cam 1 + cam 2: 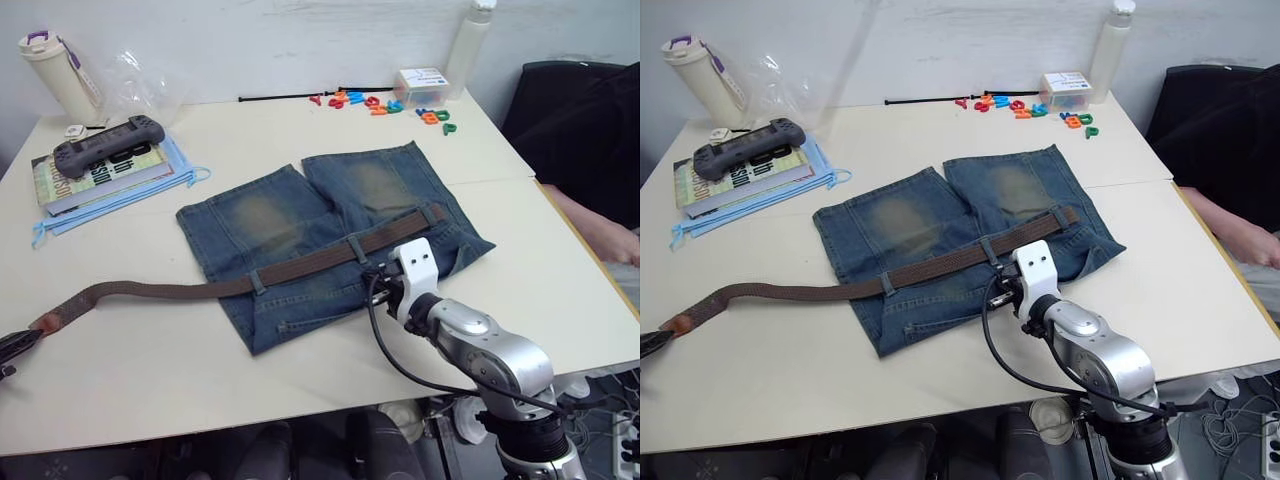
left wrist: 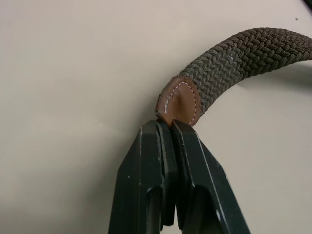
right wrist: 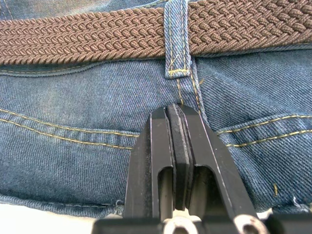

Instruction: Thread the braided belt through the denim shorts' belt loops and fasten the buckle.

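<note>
We record the right arm reaching forward over the near hem of the shorts (image 1: 330,225), wrist bent down; its claw (image 3: 176,114) has both fingers pressed together on the denim, pinching nothing, with its tips just below a belt loop (image 3: 177,34). The left claw (image 2: 165,129) sits at the table's (image 1: 150,370) near left edge, well apart from the shorts, fingers pinching the tan leather tip of the belt (image 1: 300,265).

We count one pair of shorts, one belt and three loops that we can make out along the waistband, the third nearest the left claw. The shorts lie flat mid-table, legs pointing away. The belt runs under all three loops along the waistband, its far end stopping at the shorts' right edge; the other end trails off the shorts across bare table to the left claw. We cannot make out the buckle.
</note>
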{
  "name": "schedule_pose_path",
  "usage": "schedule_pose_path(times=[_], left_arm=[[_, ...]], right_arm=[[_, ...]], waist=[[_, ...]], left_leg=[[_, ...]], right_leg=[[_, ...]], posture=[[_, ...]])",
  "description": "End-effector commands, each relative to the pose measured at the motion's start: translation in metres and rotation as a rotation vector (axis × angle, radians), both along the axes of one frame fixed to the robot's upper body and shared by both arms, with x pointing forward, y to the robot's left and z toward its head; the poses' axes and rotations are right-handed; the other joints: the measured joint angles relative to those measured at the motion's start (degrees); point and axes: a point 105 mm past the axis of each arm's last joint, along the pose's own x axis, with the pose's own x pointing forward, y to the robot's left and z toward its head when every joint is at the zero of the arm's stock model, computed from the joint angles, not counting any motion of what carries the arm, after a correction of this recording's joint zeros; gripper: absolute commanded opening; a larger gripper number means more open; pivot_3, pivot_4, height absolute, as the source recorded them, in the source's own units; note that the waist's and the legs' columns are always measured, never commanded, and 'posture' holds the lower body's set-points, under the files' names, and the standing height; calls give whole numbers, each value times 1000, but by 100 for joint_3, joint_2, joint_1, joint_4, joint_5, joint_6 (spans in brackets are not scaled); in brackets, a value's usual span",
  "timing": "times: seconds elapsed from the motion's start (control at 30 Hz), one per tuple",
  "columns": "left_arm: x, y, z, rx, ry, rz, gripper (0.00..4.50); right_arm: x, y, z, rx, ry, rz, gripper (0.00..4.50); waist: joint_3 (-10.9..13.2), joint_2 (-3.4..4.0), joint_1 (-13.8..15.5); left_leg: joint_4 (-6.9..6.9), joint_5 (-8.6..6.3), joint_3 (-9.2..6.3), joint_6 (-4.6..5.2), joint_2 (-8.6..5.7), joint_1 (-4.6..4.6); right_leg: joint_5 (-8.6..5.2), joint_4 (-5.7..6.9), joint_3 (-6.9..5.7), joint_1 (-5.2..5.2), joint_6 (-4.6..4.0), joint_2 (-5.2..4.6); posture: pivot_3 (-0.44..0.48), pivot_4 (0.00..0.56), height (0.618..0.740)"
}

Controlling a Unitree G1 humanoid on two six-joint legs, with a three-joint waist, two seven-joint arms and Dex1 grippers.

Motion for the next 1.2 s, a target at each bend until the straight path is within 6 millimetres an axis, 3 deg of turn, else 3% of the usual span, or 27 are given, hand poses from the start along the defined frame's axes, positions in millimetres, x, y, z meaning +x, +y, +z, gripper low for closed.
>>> schedule_pose_path(times=[0.03,0.13,0.23,0.3,0.4,0.47,0.5,0.6,0.73,0.9,1.0,1.2], left_arm=[[-3,-7,-11,-2,60,-60,376],[11,-21,-7,-24,19,-131,1587],[30,-32,9,-22,-50,-192,2828],[43,-39,33,-45,-130,-231,3684],[54,-50,56,-71,-198,-288,3730],[61,-70,69,-79,-232,-392,3730],[65,-84,78,-91,-258,-455,3730],[71,-121,100,-115,-320,-600,3730],[77,-180,128,-128,-389,-755,3730],[83,-242,139,-165,-430,-897,3730],[92,-262,130,-214,-409,-913,3730],[105,-276,77,-211,-260,-913,3730]], right_arm=[[1,-1,-6,-20,27,0,30],[3,-2,-1,-22,7,1,0],[3,-4,8,-11,-10,10,958],[1,-8,21,1,-32,38,1841],[-4,-14,38,-1,-52,103,3305],[-8,-18,50,-9,-55,158,4262],[-9,-24,57,-18,-59,175,4482],[-3,-43,77,-71,-74,192,4482],[18,-67,99,-222,-129,186,4482],[53,-88,89,-534,-160,245,4482],[72,-92,82,-681,-181,314,4482],[93,-105,69,-952,-127,494,4482]], waist=[[0,0,6],[1,2,22],[5,11,133],[4,7,180],[6,-14,227],[8,-11,224],[8,-11,222],[18,5,219],[27,9,155],[38,18,112],[51,31,95],[68,47,65]], left_leg=[[0,0,0,0,0,-1],[0,1,-3,1,-5,-1],[1,5,-8,1,-9,-2],[4,6,-20,-2,-8,-5],[12,10,-35,-8,-10,-30],[12,9,-33,-7,-14,-46],[14,9,-30,-5,-17,-67],[21,23,-30,-30,-16,-102],[14,20,-26,-26,-13,-105],[9,21,-10,-29,-10,-93],[10,25,-1,-33,-10,-88],[14,34,13,-39,-15,-96]], right_leg=[[0,0,-1,0,0,0],[0,0,-2,1,1,-4],[1,1,-8,3,2,-10],[1,2,-18,5,2,-10],[1,1,-30,-7,1,-10],[2,-5,-27,-21,3,-13],[4,-6,-25,-40,6,-16],[5,-14,-27,-65,9,-17],[5,-39,-28,-62,9,-17],[8,-44,-22,-58,15,-15],[11,-36,-18,-58,20,-14],[15,-23,-10,-76,27,-13]], posture=[[0,150,659],[0,150,659],[0,150,659],[0,150,659],[0,150,659],[0,150,659],[0,150,659],[0,150,659],[0,150,659],[0,150,659],[0,150,659],[0,150,659]])
